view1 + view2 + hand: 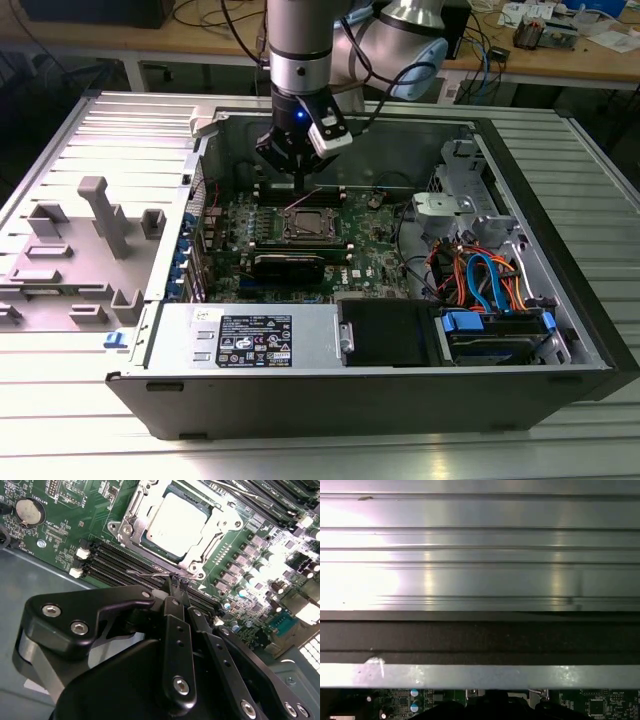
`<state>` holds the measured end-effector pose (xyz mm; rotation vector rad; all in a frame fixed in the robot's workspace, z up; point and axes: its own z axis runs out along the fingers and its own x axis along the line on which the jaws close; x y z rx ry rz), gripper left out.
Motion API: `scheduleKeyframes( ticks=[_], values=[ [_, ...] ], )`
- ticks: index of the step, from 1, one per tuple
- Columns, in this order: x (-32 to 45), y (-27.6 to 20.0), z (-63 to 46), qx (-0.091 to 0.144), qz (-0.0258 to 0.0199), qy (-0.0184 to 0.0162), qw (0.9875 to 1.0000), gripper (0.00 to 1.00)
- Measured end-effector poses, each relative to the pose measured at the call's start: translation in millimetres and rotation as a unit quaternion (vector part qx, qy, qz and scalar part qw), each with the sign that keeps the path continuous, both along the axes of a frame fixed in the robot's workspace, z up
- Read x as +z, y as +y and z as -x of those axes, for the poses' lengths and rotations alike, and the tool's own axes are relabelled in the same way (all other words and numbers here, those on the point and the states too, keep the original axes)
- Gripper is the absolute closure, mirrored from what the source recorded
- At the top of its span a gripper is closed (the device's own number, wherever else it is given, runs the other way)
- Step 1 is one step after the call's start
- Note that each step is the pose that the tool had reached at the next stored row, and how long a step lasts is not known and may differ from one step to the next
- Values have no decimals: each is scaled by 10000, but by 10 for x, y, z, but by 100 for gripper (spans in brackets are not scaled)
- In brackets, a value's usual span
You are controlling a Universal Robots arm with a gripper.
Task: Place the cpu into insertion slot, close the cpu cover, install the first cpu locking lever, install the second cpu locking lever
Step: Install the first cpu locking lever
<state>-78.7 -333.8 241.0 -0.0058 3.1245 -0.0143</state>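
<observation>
The lever at the cover's far edge is being engaged by the closed gripper. Force is best being applied squarely on the thin wire, lest it slip off.

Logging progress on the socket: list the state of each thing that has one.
cpu: seated flat inside the cover's window
cpu cover: closed down over the cpu
locking lever: raised at a slant, end past the gripper
gripper: shut partway along the lever
computer case: open
</observation>
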Motion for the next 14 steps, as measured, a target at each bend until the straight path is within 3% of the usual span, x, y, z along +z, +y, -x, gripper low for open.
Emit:
scheduleKeyframes(
  ticks=[14],
  values=[
    [-49, 46, -67, 0, 1, 0, 10000, 89]
  ],
)
